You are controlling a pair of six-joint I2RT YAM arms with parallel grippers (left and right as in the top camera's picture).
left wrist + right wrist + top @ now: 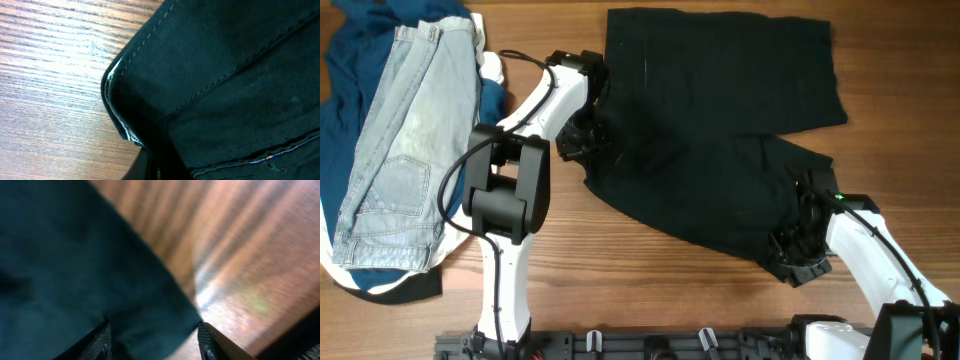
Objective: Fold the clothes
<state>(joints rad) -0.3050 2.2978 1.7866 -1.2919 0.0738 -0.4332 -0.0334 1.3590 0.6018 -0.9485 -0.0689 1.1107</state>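
Wooden table [650, 290], brown grain, seen from overhead: black shorts [720, 120] lie spread flat at centre and right, waistband toward the left, both legs running out to the right, upper leg higher than the lower. Left gripper [582, 138] sits at the waistband's left edge, touching the cloth; fingers dark against dark fabric, closed. Right gripper [798, 245] is at the outer end of the lower leg, on the hem. Far left, well apart from the shorts: light-blue jeans [395, 150] lying over a dark blue garment [350, 45]. Left wrist view: close on a corner of the shorts [240, 75], stitched seams, a thin pale lining edge [117, 117] showing at the fold, bare wood to the left. Right wrist view, blurred: two fingertips [102, 347] stand wide apart, the hem of the shorts [65, 270] lying in the gap between them, not pinched; wood to the right
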